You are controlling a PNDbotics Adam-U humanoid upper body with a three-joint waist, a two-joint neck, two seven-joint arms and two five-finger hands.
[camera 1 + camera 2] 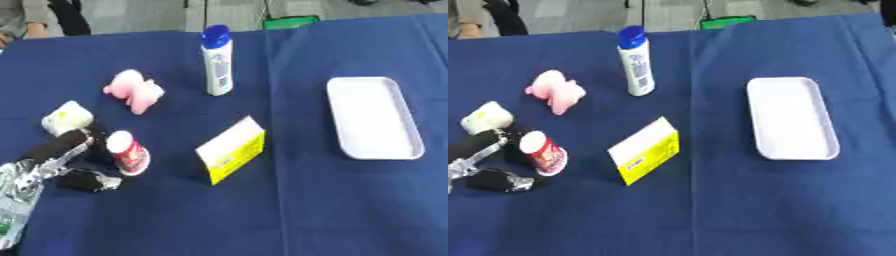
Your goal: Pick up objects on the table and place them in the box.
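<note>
While reaching in low from the left, left robot hand (83, 167) open beside red-and-white cup (129, 152), upside down, on blue cloth (289, 200)

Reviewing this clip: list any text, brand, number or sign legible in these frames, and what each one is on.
None can be read.
White bottle with blue cap: a printed label, too blurred to read.
Yellow and white box: small dark marks on the yellow side, illegible.
Red and white cup by the left hand: red print, illegible.
Pink toy, white tray: no text visible.
</note>
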